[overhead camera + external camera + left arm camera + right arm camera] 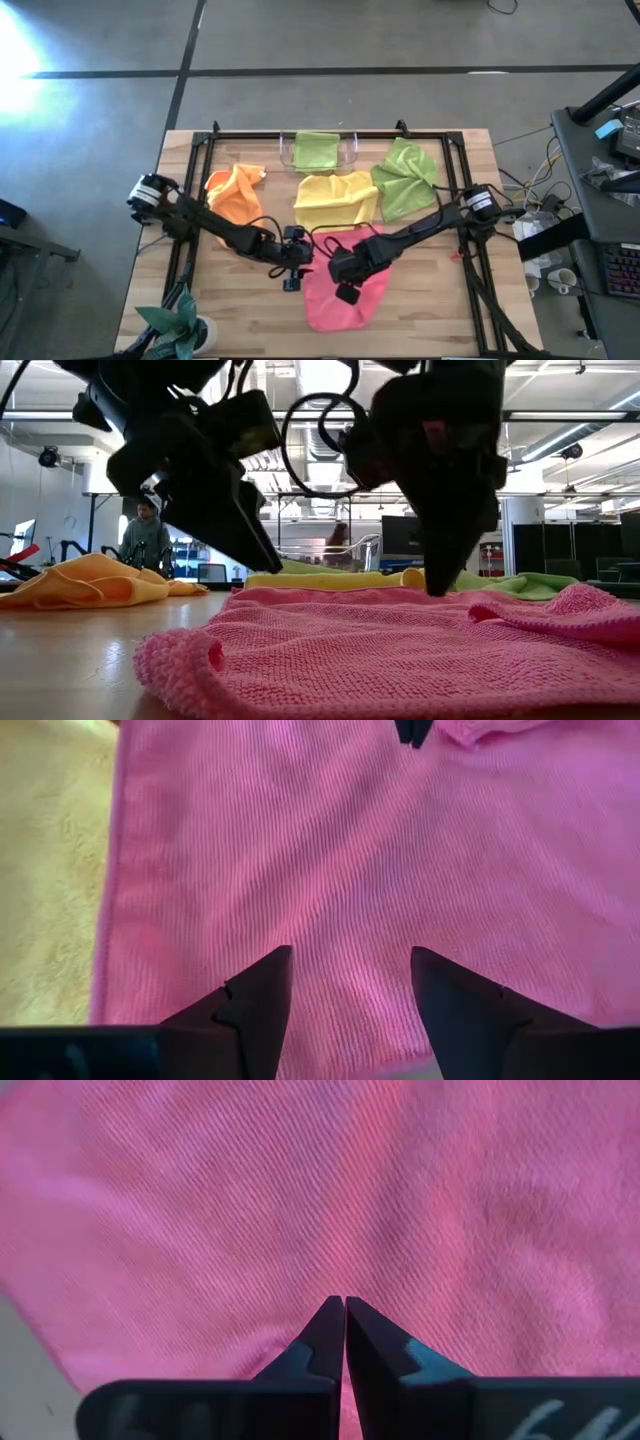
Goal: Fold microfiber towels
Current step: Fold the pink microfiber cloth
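Note:
The pink towel [338, 295] lies spread on the wooden table near its front edge and fills the low view [400, 650]. My left gripper [291, 268] is open, slanting down just above the towel's left part [345, 970], one finger on either side of a flat stretch of cloth. My right gripper [346, 272] is shut, with its tips on the towel's far part [345, 1298]. The orange towel [237, 192], the yellow towel [335, 199] and a lime green towel [408, 178] lie farther back. The second lime green towel [316, 150] lies in the clear tray. My right gripper comes from above, pointing down, and its shut tips meet the pink towel's far part [345, 1280] near an edge [437, 596]. The tips hide the contact, so I cannot tell how much cloth is between them. The towel stays flat on the table.
A clear plastic tray [350, 150] stands at the far middle. A black frame [330, 133] runs around the table top. A potted plant [178, 325] stands at the near left corner. Bare wood [245, 300] shows left of the pink towel. People show in the room beyond [145, 530].

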